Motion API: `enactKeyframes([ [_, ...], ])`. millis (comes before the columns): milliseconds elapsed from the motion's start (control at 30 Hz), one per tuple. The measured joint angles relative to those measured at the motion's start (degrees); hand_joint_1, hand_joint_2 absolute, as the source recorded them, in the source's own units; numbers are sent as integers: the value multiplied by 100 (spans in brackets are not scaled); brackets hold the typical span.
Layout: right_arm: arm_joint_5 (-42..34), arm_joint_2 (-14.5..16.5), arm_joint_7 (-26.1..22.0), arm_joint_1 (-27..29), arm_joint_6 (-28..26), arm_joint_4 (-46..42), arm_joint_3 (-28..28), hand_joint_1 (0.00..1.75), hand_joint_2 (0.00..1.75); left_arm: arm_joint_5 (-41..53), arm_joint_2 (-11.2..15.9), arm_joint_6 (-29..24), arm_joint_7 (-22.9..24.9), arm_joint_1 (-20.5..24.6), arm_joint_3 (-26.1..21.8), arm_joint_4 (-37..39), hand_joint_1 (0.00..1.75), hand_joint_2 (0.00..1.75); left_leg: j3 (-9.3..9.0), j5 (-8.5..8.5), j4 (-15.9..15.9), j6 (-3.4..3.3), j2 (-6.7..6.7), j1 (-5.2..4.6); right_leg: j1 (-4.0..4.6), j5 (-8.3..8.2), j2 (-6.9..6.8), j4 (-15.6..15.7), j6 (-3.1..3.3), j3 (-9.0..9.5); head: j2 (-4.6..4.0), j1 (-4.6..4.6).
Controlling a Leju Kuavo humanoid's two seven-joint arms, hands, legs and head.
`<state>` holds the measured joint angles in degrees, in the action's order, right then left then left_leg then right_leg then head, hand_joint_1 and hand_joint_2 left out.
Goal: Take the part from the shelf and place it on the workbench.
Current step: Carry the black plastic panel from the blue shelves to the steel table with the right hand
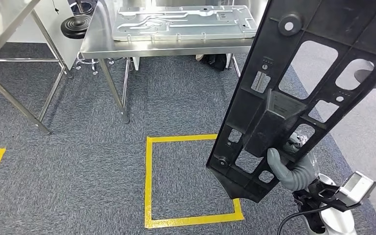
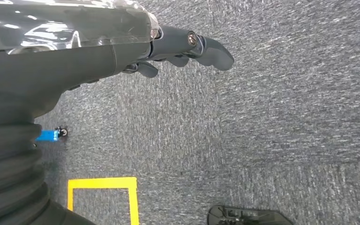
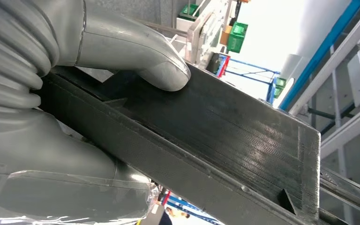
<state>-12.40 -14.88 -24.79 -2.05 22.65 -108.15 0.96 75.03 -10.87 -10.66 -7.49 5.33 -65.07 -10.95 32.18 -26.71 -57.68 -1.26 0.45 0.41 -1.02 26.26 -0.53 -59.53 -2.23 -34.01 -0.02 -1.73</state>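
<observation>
The part is a long black plastic panel (image 1: 293, 93) with several cut-out windows, held tilted upright at the right of the head view. My right hand (image 1: 293, 169) grips its lower end, the thumb pressed on the face of the panel. The right wrist view shows that thumb (image 3: 159, 70) lying on the black part (image 3: 234, 136). The steel workbench (image 1: 127, 46) stands ahead at the top of the head view. My left hand (image 2: 187, 47) hangs over the carpet with its fingers open and nothing in it.
A grey stamped metal sheet (image 1: 183, 22) lies on the workbench. A yellow taped square (image 1: 149, 181) marks the carpet in front of me. A second steel table frame (image 1: 14, 98) stands at the left, and a black round stool (image 1: 76, 24) sits between the two tables.
</observation>
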Motion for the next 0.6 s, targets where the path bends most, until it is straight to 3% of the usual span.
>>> enactKeyframes([
  [100,14,1,1,-12,-11,4,6,171,175,5,-1,9,-1,-4,0,0,0,175,-12,-15,13,98,20,-8,50,-6,8,197,108,70,0,0],
  [167,21,2,1,-15,-16,2,9,171,175,5,-1,10,-3,1,0,0,0,175,5,-89,-69,162,24,7,34,-18,25,236,186,102,0,0],
  [233,25,2,2,-28,-16,1,11,171,175,7,1,12,-8,4,0,0,0,175,217,-363,-552,199,12,18,17,-20,31,274,260,141,0,0],
  [300,24,5,8,-38,-16,6,13,171,175,8,0,15,-10,-3,0,0,0,175,613,-699,-1343,217,4,20,33,-2,45,272,298,151,0,0],
  [333,23,7,17,-38,-16,10,14,171,175,9,0,16,-10,-7,0,0,0,175,776,-778,-1637,222,3,21,42,6,57,268,306,156,0,0],
  [367,21,8,27,-39,-16,15,15,171,175,9,0,17,-10,-10,0,0,0,175,845,-740,-1727,219,2,21,50,18,71,263,307,166,0,0],
  [400,19,9,38,-40,-16,19,16,171,175,9,1,18,-10,-11,0,0,0,175,805,-596,-1593,208,2,21,57,32,85,257,305,183,1,0],
  [467,11,8,54,-51,-16,22,17,171,175,7,4,19,-9,-9,0,0,0,175,472,-152,-821,156,-14,17,66,75,111,247,285,234,1,0],
  [500,7,8,57,-63,-18,24,18,171,175,5,8,19,-8,-8,0,0,0,175,298,-8,-440,129,-28,9,80,97,121,235,267,249,1,0],
  [533,3,8,64,-77,-20,26,18,171,175,4,11,19,-7,-6,1,0,0,175,181,65,-187,106,-43,-1,87,111,131,228,241,254,0,0],
  [600,-1,8,78,-99,-22,37,19,171,175,2,16,19,-2,-6,1,0,0,175,118,45,-53,67,-57,-23,92,125,142,224,179,245,0,0],
])
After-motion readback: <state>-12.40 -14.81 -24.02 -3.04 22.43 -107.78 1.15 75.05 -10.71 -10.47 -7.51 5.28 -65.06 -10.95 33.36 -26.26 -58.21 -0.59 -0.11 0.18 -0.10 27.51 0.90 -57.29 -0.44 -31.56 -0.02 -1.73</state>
